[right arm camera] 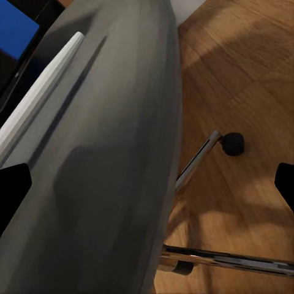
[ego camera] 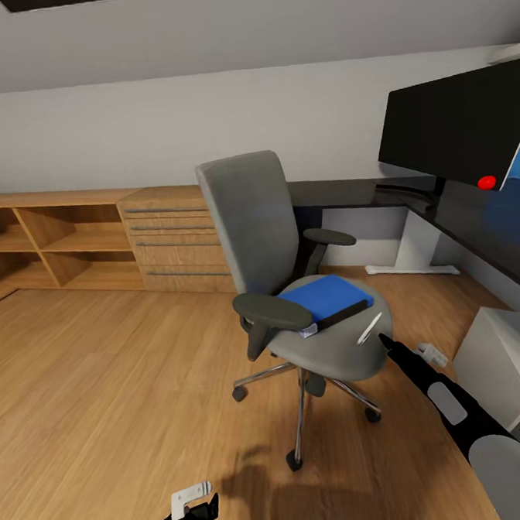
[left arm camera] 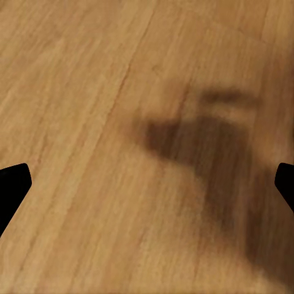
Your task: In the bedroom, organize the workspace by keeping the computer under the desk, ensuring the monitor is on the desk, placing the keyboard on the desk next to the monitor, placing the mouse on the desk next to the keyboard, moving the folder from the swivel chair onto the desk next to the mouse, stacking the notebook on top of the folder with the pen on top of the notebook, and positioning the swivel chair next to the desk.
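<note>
Blue folder [ego camera: 325,296] bears no legible writing; both grippers' fingers spread apart.

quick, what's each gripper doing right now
Left gripper: open, empty, over the floor.
Right gripper: open, empty, at the edge of the chair seat, near the pen.

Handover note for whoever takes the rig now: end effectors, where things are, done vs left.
Left end effector: open, empty, low over the floor.
Right end effector: open, empty, at the swivel chair seat's front edge, beside the pen.
Folder and pen lie on the seat.
Monitor is on the desk.
Left: folder and pen to the desk, chair beside the desk.
</note>
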Motion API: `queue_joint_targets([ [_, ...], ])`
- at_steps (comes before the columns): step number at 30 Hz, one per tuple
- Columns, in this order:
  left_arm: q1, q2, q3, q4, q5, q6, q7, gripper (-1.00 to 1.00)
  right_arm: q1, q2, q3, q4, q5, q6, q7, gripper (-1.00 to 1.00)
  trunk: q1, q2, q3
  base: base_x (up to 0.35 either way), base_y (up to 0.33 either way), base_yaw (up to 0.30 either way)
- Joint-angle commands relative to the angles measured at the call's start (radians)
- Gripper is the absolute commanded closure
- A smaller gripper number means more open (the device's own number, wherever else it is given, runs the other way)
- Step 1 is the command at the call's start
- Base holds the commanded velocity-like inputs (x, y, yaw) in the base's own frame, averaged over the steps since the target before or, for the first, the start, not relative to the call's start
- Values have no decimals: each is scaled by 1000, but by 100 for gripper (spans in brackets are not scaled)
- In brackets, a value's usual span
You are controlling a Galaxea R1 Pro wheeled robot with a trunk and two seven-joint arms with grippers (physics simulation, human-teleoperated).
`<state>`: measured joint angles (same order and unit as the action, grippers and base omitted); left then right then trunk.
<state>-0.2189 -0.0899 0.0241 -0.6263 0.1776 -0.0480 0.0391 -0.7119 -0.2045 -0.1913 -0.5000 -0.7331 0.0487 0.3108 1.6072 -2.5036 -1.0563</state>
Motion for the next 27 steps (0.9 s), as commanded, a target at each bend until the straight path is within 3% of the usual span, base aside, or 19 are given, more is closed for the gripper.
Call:
queue_joint_targets([
  [1,0,-1,1,0,7,-3,1,-100,0,1,1,11,-3,5,4,-100,0,0,-1,0,0,0],
  [27,0,1,2,0,6,-3,1,-100,0,1,-2,4,-5,12,-2,-100,0,0,-1,0,0,0],
])
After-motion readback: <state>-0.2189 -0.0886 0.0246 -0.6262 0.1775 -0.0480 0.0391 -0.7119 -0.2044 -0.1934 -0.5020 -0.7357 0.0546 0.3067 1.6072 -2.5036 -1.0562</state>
